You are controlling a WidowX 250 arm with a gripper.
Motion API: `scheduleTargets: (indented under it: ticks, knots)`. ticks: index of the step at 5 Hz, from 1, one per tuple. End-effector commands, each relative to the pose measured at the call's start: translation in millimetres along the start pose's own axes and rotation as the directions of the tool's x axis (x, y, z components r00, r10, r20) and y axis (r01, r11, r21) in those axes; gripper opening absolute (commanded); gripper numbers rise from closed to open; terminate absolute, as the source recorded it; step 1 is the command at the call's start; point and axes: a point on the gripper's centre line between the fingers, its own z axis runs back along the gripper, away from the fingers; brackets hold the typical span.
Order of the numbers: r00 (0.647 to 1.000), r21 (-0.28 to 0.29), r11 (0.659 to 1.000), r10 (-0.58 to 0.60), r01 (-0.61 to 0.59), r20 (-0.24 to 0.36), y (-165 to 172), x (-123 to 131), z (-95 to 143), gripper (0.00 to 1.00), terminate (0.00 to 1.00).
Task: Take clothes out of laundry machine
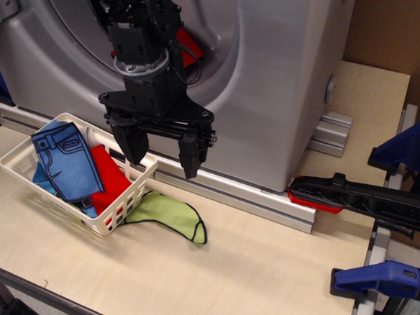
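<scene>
The silver-grey laundry machine (283,73) stands at the back with its round front opening (219,27) facing me. A bright-red cloth piece (188,46) shows at the opening's lower edge, partly hidden behind the arm. My black gripper (163,152) hangs in front of the machine, pointing down, just above the right end of the white basket. It is open and empty, with a wide gap between the fingers. A second red cloth (109,180) lies in the basket.
The white lattice basket (17,165) sits at left with a blue jeans-shaped piece (66,162) on top. A lime-green black-edged piece (169,215) lies on the table beside it. An aluminium rail (241,193) runs along the machine's base. Blue and black clamps (386,201) are at the right.
</scene>
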Motion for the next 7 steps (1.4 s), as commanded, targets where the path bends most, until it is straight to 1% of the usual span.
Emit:
scheduleTargets:
  ticks: [1,2,3,4,5,6,7]
  knots:
    - [1.0,0.0,1.0,0.0,0.0,0.0,0.0,0.0,0.0,1.0,0.0]
    - [0.999,0.069,0.997,-0.033,0.03,0.037,26.3,11.5,9.7,1.0,0.0]
    - [0.995,0.086,0.996,-0.002,-0.006,0.096,49.6,25.0,23.6,1.0,0.0]
    - [0.986,0.124,0.992,-0.051,0.031,0.16,66.3,42.2,37.0,1.0,0.0]
    - [0.972,0.108,0.994,-0.057,0.033,0.227,84.4,70.4,43.8,1.0,0.0]
    - [0.956,0.125,0.99,-0.092,0.059,0.28,89.9,83.2,40.2,1.0,0.0]
    - [0.939,0.112,0.99,-0.115,0.083,0.325,95.8,92.5,34.5,1.0,0.0]
